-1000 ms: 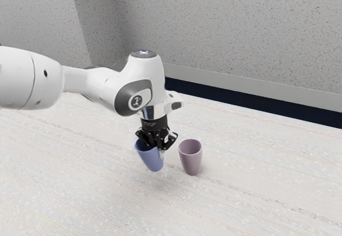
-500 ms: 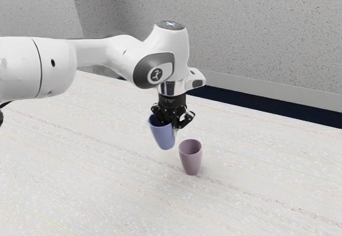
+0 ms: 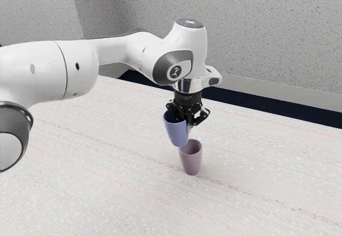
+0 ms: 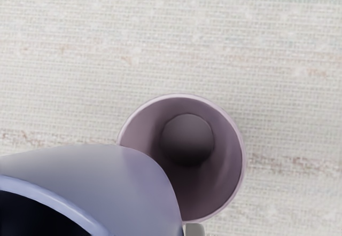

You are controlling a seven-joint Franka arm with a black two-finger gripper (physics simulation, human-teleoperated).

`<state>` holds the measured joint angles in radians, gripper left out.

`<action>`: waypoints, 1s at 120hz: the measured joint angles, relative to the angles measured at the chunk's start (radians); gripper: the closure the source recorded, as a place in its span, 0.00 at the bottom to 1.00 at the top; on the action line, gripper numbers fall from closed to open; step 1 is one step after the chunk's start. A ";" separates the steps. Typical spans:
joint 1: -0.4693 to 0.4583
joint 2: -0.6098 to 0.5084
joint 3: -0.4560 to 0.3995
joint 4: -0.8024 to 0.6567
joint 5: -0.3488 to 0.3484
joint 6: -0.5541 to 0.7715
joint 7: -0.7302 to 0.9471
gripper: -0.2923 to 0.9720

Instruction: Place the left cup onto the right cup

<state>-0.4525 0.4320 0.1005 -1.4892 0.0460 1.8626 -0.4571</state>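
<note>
Just above the mauve cup [image 3: 190, 157], our hand [image 3: 186, 120] grips the blue cup [image 3: 175, 132] by its rim, tilted, base poised to nest inside.

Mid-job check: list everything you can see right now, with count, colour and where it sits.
blue cup: one, blue, off the table, tilted, gripped at its rim, base close above the mauve cup's rim.
mauve cup: one, mauve, upright on the table, empty.
table: one, whitish, textured, under both cups.
wall: grey, behind the table, with a dark strip along its foot.
arm: one, white, entering from the exterior view's left.
claw: one, black, shut on the blue cup.
</note>
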 joint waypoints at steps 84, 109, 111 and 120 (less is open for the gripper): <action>0.003 0.093 -0.037 0.108 -0.006 -0.009 -0.008 0.85; 0.004 0.100 -0.033 0.107 -0.007 -0.009 -0.009 0.85; 0.004 0.100 -0.033 0.106 -0.007 -0.009 -0.009 0.85; 0.005 0.105 -0.032 0.105 -0.008 -0.009 -0.009 0.85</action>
<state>-0.4472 0.5368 0.0685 -1.3837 0.0385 1.8539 -0.4662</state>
